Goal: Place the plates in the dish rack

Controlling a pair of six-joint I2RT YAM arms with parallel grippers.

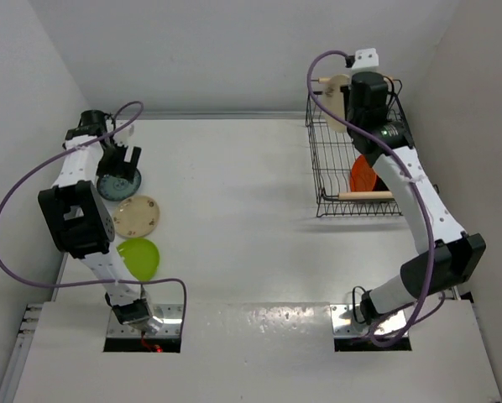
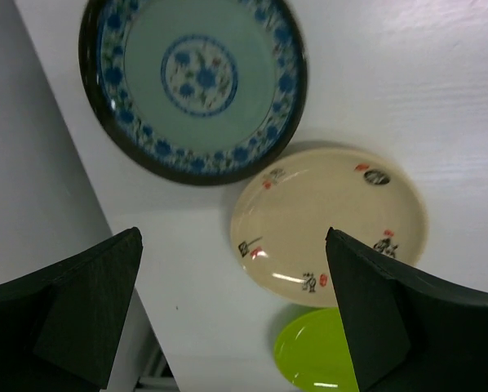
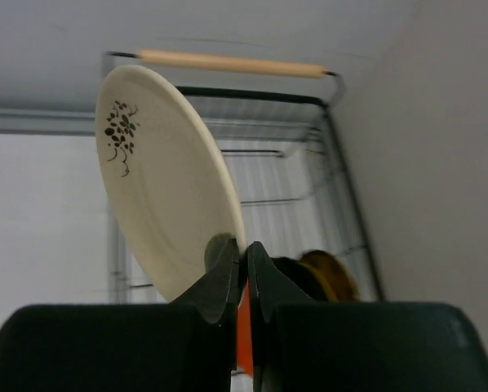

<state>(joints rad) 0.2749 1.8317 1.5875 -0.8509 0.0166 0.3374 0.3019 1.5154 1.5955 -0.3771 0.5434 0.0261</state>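
Right gripper (image 3: pixel 237 261) is clamped on the rim of the cream plate (image 3: pixel 158 180), held edge-on above the dish rack (image 1: pixel 316 151) at upper right. The orange plate (image 1: pixel 362 174) is already inside. Left gripper (image 2: pixel 233 245) hangs open at left. Below it, teal plate (image 2: pixel 193 82), beige plate (image 2: pixel 330 216) and lime green plate (image 2: pixel 313 355) are not yet loaded.

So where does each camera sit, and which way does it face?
Top external: above and behind the arms, looking down on the table; both arms show.
Left wrist: on the left arm, facing down past the open left gripper at the teal plate.
Right wrist: facing the dish rack, right gripper pinching the cream plate.
Shared: top and left views both show the teal plate.
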